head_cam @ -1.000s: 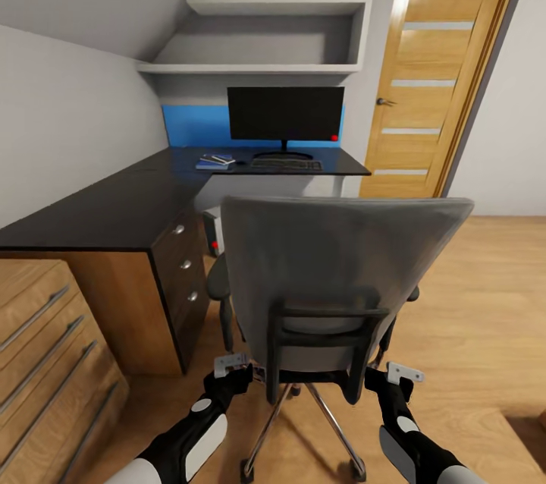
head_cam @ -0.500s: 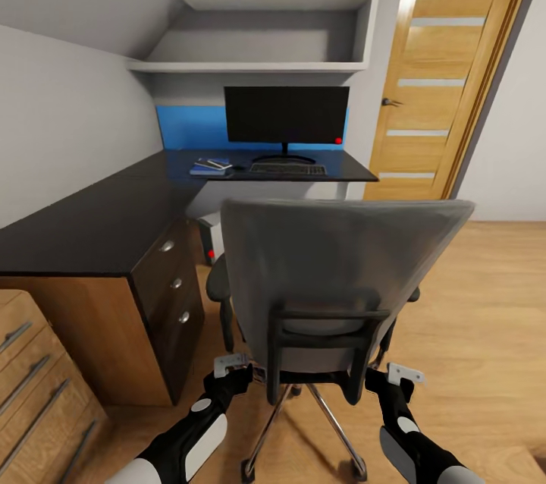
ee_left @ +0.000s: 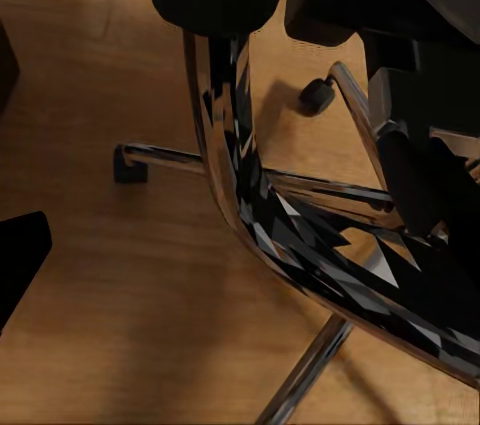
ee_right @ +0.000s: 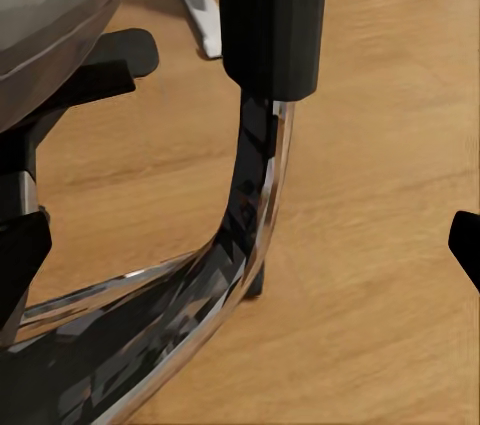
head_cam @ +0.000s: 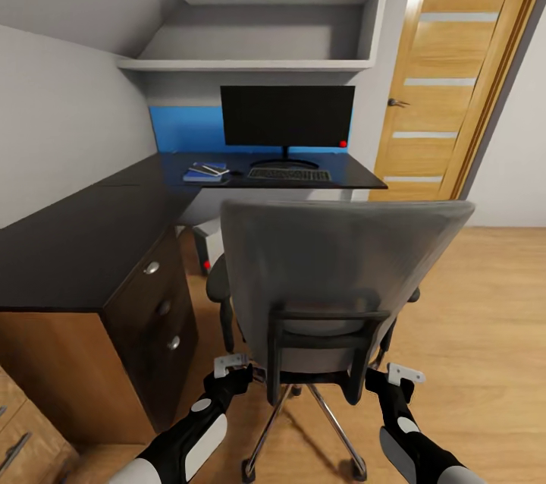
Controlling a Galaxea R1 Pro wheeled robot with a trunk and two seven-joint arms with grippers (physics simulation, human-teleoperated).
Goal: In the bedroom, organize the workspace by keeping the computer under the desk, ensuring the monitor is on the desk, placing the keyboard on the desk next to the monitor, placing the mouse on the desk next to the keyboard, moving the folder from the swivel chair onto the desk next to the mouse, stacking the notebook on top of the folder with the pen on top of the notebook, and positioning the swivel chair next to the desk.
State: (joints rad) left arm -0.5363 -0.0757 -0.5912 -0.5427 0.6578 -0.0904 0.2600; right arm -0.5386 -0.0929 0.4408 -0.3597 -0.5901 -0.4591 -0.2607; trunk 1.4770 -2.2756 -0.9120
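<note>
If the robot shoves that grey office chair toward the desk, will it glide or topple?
The swivel chair would probably roll easily: its chrome legs end in castors on smooth wooden floor. Its tall back suggests a high shove might tip it; low is safer. The seat may also swivel off course.

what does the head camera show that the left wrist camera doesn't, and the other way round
Head view: the desk, with the monitor, the keyboard and the folder stack on it, the computer under it, and the swivel chair from behind with the left gripper and right gripper at its sides.

Left wrist view: a close look under the seat at the chrome base spokes and a black castor.

Both: the swivel chair and the wooden floor.
</note>
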